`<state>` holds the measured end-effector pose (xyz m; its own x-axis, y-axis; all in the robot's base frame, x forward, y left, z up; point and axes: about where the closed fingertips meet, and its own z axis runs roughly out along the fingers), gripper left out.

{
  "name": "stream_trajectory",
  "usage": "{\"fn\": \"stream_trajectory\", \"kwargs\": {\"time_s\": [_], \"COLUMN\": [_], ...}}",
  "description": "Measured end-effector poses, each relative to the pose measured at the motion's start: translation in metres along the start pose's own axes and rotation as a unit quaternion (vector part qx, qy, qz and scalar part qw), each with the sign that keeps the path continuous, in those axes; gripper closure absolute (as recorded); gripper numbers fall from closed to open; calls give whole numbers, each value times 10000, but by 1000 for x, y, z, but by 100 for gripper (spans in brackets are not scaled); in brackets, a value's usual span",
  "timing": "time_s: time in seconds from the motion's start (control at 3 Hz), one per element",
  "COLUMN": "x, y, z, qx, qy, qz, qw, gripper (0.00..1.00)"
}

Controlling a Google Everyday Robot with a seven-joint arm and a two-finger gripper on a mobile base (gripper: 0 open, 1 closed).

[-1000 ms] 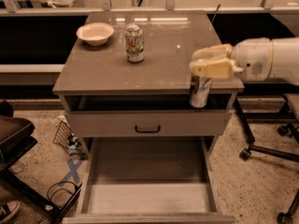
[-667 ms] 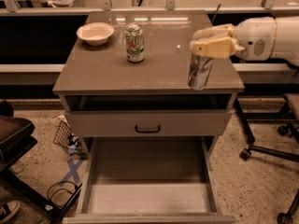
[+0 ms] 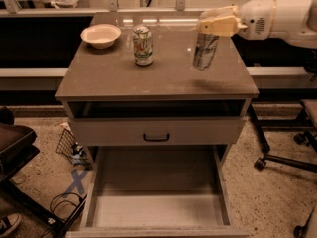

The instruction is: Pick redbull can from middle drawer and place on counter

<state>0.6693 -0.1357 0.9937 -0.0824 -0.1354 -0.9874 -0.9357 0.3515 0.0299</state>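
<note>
The redbull can [image 3: 204, 51] is slim and silvery with dark markings, and hangs tilted just above the right part of the counter [image 3: 114, 76]. My gripper [image 3: 217, 24] reaches in from the right and is shut on the can's top. The arm's white body stretches off to the right. The middle drawer [image 3: 156, 190] is pulled out, with a bare floor.
A green-and-white can [image 3: 142, 45] and a white bowl [image 3: 100, 34] stand on the counter's back left. A drawer front with a black handle [image 3: 156, 137] sits above the open drawer. An office chair base [image 3: 277, 157] is at right; a wire basket [image 3: 69, 145] at left.
The gripper has lifted the redbull can from beside the counter's right front corner up and back over the counter top.
</note>
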Motion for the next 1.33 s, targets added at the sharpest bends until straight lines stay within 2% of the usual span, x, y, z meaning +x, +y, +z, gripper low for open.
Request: {"fn": "stream_trajectory", "kwargs": {"time_s": [0.33,0.67,1.33], "x": [5,22,55], "y": [-22,-38,-51], "z": [14,26,36], "qx": [-60,9,166], "qy": [-67,98,377], "qz": [33,78,35], "qw": [10000,9999,9991], "gripper": [100,100,100]}}
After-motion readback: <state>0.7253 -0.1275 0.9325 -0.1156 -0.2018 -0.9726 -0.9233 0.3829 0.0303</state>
